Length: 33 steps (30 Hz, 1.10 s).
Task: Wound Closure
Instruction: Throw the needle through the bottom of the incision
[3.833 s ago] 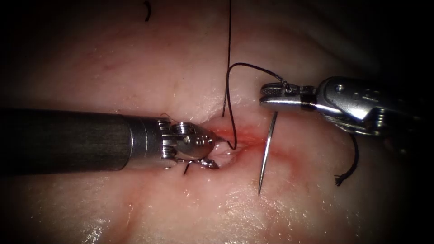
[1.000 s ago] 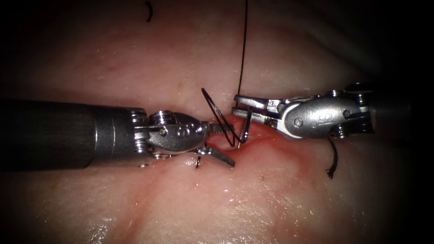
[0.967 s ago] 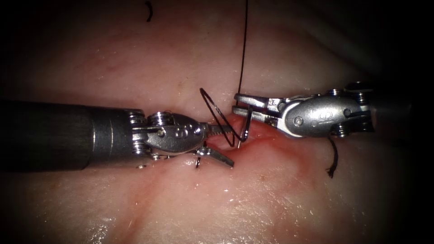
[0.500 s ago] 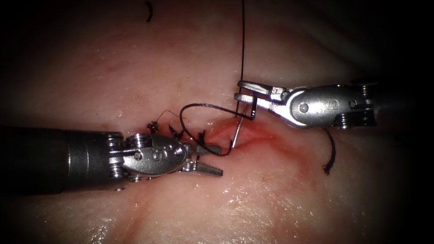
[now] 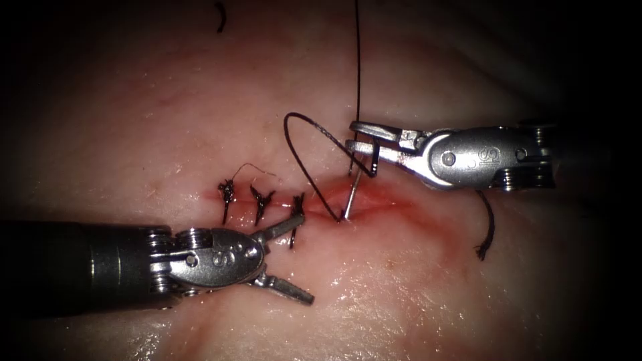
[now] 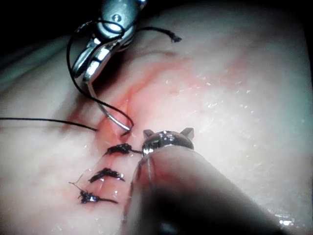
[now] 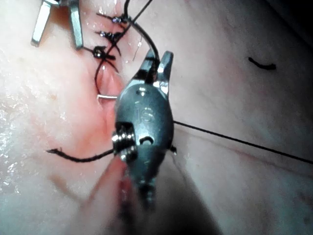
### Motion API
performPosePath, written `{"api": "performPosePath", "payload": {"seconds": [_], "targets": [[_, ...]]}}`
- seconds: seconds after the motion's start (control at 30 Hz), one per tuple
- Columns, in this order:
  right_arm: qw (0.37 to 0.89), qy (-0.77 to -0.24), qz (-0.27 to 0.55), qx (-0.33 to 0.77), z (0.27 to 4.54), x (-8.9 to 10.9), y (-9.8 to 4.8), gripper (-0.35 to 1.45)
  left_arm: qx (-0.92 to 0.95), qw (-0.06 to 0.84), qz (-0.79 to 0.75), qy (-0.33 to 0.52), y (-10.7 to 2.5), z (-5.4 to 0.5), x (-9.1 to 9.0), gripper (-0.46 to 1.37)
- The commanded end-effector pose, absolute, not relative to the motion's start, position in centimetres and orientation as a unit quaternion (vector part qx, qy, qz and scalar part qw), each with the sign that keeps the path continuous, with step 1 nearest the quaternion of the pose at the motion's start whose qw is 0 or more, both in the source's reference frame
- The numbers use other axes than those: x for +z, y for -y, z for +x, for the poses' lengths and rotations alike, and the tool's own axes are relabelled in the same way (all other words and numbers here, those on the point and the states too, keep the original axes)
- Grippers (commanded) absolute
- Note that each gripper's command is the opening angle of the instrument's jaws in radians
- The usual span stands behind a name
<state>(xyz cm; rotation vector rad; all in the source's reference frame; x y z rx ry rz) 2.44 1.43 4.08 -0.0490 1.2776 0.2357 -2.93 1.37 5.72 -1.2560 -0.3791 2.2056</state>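
Over the right part of the cut (image 5: pixel 374 200), the right tool (image 5: pixel 358 142) is gripping the needle (image 5: pixel 351 194) near its blunt end, jaws parted around it, while the needle's tip is resting at the cut's red edge; whether it is piercing the tissue (image 5: pixel 435 287) cannot be told. Below the cut's left end, the left tool (image 5: pixel 294 257) is hovering with jaws spread wide, holding nothing. Thread (image 5: pixel 304 150) is looping from the needle and running up off the tissue. Three dark stitches (image 5: pixel 257 199) are sitting left of the needle. From the left wrist, only the needle's stretch from the right tool's jaws to the cut is showing. From the right wrist, a cut thread end (image 7: pixel 261 63) is lying apart on wet, glistening tissue.
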Motion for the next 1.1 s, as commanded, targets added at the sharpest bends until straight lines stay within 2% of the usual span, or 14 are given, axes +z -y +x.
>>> {"api": "performPosePath", "payload": {"seconds": [0.03, 0.1, 1.1], "targets": [[0.796, -0.594, -0.017, 0.116, 2.45, 4.09, -1.43, -0.35, 0.822, 0.281, -0.474, 0.145, -1.37, -2.95, 5.72, -0.25], [0.797, -0.591, -0.009, 0.122, 2.46, 4.09, -1.45, -0.35, 0.815, 0.283, -0.485, 0.144, -1.39, -2.99, 5.74, -0.35], [0.794, -0.581, 0.055, 0.170, 2.57, 4.11, -1.62, -0.35, 0.814, 0.278, -0.487, 0.151, -1.33, -2.97, 6.03, -0.35]]}}
